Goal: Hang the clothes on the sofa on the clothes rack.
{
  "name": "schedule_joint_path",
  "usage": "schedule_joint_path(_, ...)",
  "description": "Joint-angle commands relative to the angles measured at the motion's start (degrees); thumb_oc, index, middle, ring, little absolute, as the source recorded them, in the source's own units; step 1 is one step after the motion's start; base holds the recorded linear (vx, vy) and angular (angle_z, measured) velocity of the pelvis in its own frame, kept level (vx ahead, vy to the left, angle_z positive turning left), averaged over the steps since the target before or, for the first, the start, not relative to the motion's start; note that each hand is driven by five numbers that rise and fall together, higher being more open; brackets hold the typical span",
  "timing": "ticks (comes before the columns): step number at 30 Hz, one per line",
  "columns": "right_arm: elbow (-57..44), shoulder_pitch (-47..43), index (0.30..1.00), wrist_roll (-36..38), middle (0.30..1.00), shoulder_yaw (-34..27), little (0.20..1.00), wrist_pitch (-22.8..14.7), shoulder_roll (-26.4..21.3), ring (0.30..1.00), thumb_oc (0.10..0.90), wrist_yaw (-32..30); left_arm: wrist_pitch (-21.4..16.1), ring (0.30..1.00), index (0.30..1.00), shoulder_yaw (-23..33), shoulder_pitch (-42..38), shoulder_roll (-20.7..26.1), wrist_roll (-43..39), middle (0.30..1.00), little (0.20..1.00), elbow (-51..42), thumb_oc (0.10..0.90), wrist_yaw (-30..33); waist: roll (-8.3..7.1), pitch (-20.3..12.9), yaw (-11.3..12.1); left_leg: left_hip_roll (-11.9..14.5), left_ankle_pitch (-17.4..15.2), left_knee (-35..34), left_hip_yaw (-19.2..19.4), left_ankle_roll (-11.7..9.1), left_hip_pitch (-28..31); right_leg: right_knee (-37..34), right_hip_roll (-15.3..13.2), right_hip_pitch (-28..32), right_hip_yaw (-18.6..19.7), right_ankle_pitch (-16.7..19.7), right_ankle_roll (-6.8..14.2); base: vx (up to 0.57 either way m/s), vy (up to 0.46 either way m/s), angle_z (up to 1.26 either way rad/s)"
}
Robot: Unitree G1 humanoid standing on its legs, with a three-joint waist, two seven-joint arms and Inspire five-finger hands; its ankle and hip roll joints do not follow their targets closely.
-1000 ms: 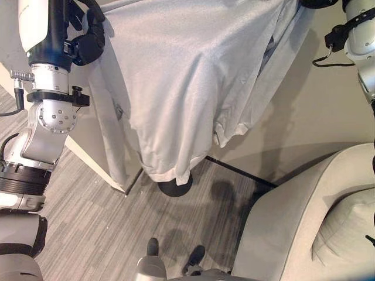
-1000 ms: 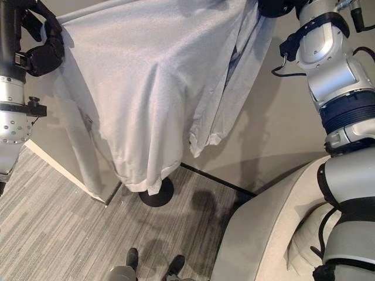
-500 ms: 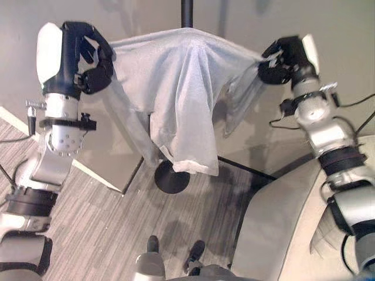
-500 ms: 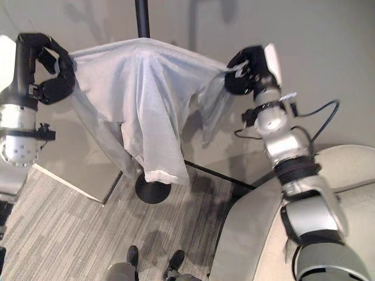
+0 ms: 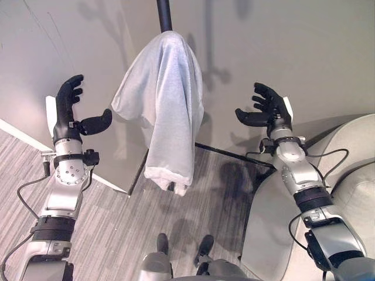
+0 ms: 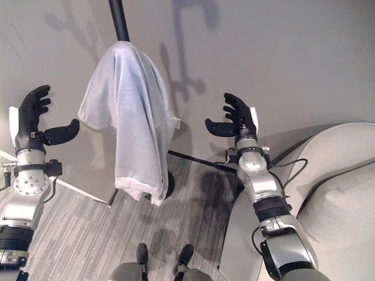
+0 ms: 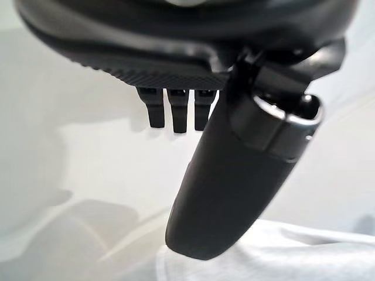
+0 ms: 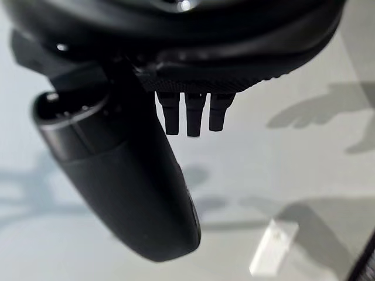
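A pale grey shirt (image 5: 167,111) hangs draped over the black pole of the clothes rack (image 5: 163,14), its hem reaching down near the rack's round base (image 6: 168,186). My left hand (image 5: 70,108) is open to the left of the shirt, fingers partly curled and thumb out, apart from the cloth. To the right of the shirt, my right hand (image 5: 268,107) is open too and holds nothing. A fold of the shirt (image 7: 281,254) shows past my left thumb (image 7: 234,175) in the left wrist view.
A beige sofa (image 6: 328,193) with a cushion (image 6: 345,199) fills the lower right. A pale wall (image 5: 304,52) stands behind the rack, with a white panel's edge (image 5: 23,132) at the left. Grey striped floor (image 5: 111,234) lies below.
Both hands have let go of the shirt and opened, drawing back and down to either side. The shirt now hangs narrow on the pole instead of being stretched wide. The camera has tilted.
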Motion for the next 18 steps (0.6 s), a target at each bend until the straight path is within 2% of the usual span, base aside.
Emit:
schedule_joint_path(1, -9.3, 0.7, 0.900, 0.8, 0.900, -5.4, 0.900, -7.3, -3.7, 0.900, 0.800, 0.7, -4.8, 0.900, 0.900, 4.5, -1.1, 4.1, -1.3, 0.900, 0.900, -2.0, 0.800, 0.7, -3.44, -5.4, -0.6, -0.9, -6.9, 0.0, 1.1, -0.1, -0.2, 0.1, -9.5, 10.6, -3.0, -5.3, 9.5, 0.00, 0.000, 0.00)
schedule_joint_path(2, -10.5, 3.2, 0.900, 0.0, 0.900, -6.7, 0.900, -7.3, -4.0, 0.900, 0.800, 1.1, -4.8, 0.900, 0.900, 5.3, 0.7, 3.3, -1.6, 0.900, 0.900, -2.2, 0.800, 0.0, -3.35, -5.5, -0.9, -0.9, -7.0, 0.0, 1.1, 0.0, -0.1, 0.1, -9.5, 10.7, -3.0, -5.3, 9.5, 0.00, 0.000, 0.00)
schedule_joint_path(3, -13.2, 11.8, 0.900, -3.7, 0.900, -9.7, 0.900, -6.2, -5.4, 0.900, 0.800, 3.4, -4.9, 0.900, 0.900, 6.7, 6.8, 0.6, -2.4, 0.900, 0.900, -4.9, 0.800, -2.8, -3.39, -5.4, -1.7, -0.9, -7.1, 0.0, 1.1, 0.1, 0.2, 0.1, -9.5, 11.0, -3.2, -5.2, 9.5, 0.00, 0.000, 0.00)
schedule_joint_path(5, -15.5, 19.7, 0.900, -9.9, 0.900, -11.6, 0.900, -3.8, -7.1, 0.900, 0.800, 6.2, -4.4, 0.900, 0.900, 7.1, 12.2, -2.4, -3.7, 0.900, 0.900, -7.2, 0.800, -6.7, -3.37, -5.5, -2.4, -0.8, -7.2, 0.0, 1.0, 0.2, 0.3, 0.1, -9.5, 11.1, -3.4, -5.3, 9.4, -0.03, -0.022, 0.06)
schedule_joint_path(6, -14.1, 28.3, 0.900, -12.3, 0.900, -11.8, 0.900, -3.0, -2.7, 0.900, 0.800, 9.1, -3.4, 0.900, 0.900, 5.8, 18.6, -7.8, -7.4, 0.900, 0.900, -6.4, 0.800, -11.1, -3.47, -5.0, -3.4, -0.7, -7.3, 0.0, 1.1, 0.6, 0.5, 0.1, -9.5, 11.2, -3.1, -5.2, 9.2, -0.03, -0.025, 0.04)
schedule_joint_path(7, -14.2, 28.5, 0.900, -12.3, 0.900, -11.8, 0.900, -3.0, -2.7, 0.900, 0.800, 9.1, -3.5, 0.900, 0.900, 5.8, 18.7, -7.8, -7.5, 0.900, 0.900, -6.4, 0.800, -11.1, -3.48, -5.1, -3.4, -0.7, -7.3, 0.0, 1.1, 0.6, 0.5, 0.1, -9.5, 11.2, -3.1, -5.2, 9.2, -0.04, -0.028, -0.01)
schedule_joint_path(9, -11.0, 32.8, 0.900, -15.0, 0.900, -11.7, 0.900, -2.2, 0.7, 0.900, 0.800, 9.8, -2.1, 0.900, 0.900, 3.9, 21.4, -11.2, -8.7, 0.900, 0.900, -3.2, 0.800, -13.7, -3.29, -5.0, -4.1, -0.7, -7.4, 0.0, 1.2, 0.8, 0.5, 0.1, -9.4, 11.1, -2.9, -5.1, 9.2, -0.02, -0.012, -0.06)
schedule_joint_path(10, -7.3, 35.8, 0.900, -16.1, 0.900, -11.5, 0.900, -1.8, 4.6, 0.900, 0.800, 9.9, -1.4, 0.900, 0.900, 2.0, 23.7, -12.9, -6.9, 0.900, 0.900, 0.6, 0.800, -15.5, -3.00, -4.8, -4.8, -0.6, -7.5, 0.0, 1.5, 1.0, 0.8, 0.1, -9.4, 11.1, -2.6, -5.0, 9.1, -0.02, -0.006, -0.05)
schedule_joint_path(11, -5.1, 37.2, 0.900, -15.9, 0.900, -11.0, 0.900, -1.7, 6.4, 0.900, 0.800, 9.5, -0.7, 0.900, 0.900, 1.0, 24.3, -14.3, -6.5, 0.900, 0.900, 3.1, 0.800, -15.8, -2.82, -4.8, -5.0, -0.6, -7.5, 0.0, 1.6, 1.1, 0.9, 0.1, -9.4, 11.2, -2.5, -5.0, 9.0, 0.00, 0.000, 0.00)
schedule_joint_path(12, -5.0, 37.2, 0.900, -15.9, 0.900, -11.0, 0.900, -1.7, 6.4, 0.900, 0.800, 9.5, -0.8, 0.900, 0.900, 1.0, 24.3, -14.2, -6.5, 0.900, 0.900, 3.2, 0.800, -15.8, -2.81, -4.8, -5.0, -0.6, -7.5, 0.0, 1.6, 1.1, 0.9, 0.1, -9.3, 11.2, -2.5, -5.0, 9.0, -0.01, -0.005, -0.06)
schedule_joint_path(14, 2.8, 40.2, 0.900, -15.9, 0.900, -9.4, 0.900, -1.1, 11.4, 0.900, 0.800, 8.3, 0.6, 0.900, 0.900, -2.5, 24.9, -17.1, -4.1, 0.900, 0.900, 11.2, 0.800, -16.2, -2.33, -4.6, -6.1, -0.5, -7.5, 0.0, 2.1, 1.2, 1.3, 0.3, -9.2, 11.1, -2.2, -4.9, 8.9, -0.03, -0.009, -0.18)
schedule_joint_path(18, 17.3, 40.3, 0.900, -17.4, 0.900, -5.4, 0.900, -0.3, 14.7, 0.900, 0.800, 7.0, 1.1, 0.900, 0.900, -8.6, 22.4, -19.3, 1.4, 0.900, 0.900, 25.8, 0.800, -15.9, -1.44, -4.6, -7.8, -0.2, -7.2, 0.0, 3.0, 1.2, 1.7, 0.4, -8.8, 10.9, -1.5, -5.4, 8.6, -0.03, -0.009, -0.12)
